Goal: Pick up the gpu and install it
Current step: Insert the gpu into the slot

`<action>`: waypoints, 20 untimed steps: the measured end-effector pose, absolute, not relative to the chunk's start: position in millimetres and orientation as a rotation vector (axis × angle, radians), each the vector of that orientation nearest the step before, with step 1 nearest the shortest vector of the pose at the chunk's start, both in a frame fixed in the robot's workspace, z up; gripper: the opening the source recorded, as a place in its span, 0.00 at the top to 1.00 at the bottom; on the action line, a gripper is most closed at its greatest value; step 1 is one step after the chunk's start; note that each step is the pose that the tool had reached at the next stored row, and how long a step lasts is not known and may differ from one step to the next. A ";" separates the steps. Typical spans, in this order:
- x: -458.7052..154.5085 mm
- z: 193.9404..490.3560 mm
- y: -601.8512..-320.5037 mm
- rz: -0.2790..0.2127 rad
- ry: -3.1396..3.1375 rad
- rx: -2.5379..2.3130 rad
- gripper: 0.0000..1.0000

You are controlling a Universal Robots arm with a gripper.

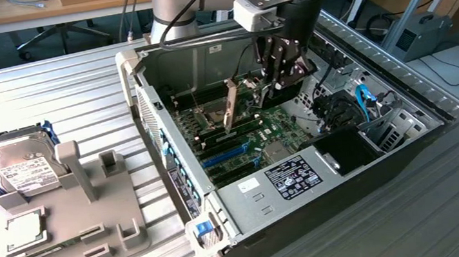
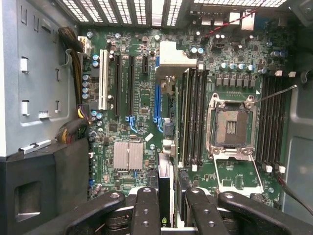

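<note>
My gripper (image 1: 280, 86) hangs inside the open computer case (image 1: 306, 188) and is shut on the gpu (image 1: 248, 97). The gpu is a thin black card held upright on edge, with its pale bracket strip (image 1: 231, 105) pointing down toward the green motherboard (image 1: 277, 126). In the wrist view the black fingers (image 2: 146, 210) clamp the card's top edge (image 2: 165, 188), and its silver bracket tab (image 2: 173, 58) lies far ahead. The card hangs over the blue slot (image 2: 157, 103) next to the memory slots (image 2: 193, 117). I cannot tell whether it touches the slot.
A grey fixture tray (image 1: 72, 224) on the exterior view's left holds a silver hard drive (image 1: 18, 167). Cables and a blue connector (image 1: 363, 100) crowd the case's right side. The power supply (image 1: 292, 180) lies at the case's near end, and the empty CPU socket (image 2: 230, 125) is beside the memory slots.
</note>
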State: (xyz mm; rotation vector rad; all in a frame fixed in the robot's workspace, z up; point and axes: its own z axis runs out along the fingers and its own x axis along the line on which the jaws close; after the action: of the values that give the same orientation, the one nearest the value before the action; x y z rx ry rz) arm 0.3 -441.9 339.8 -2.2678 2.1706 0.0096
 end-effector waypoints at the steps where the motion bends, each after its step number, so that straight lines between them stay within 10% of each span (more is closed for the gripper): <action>1: -0.2 339.2 -441.9 0.009 2.171 -2.268 0.74; 20: -14.2 330.3 -447.8 0.009 2.235 -2.204 0.74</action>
State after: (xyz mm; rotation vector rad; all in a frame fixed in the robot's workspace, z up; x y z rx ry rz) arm -14.2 -447.8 330.3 -2.2038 2.2354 0.0094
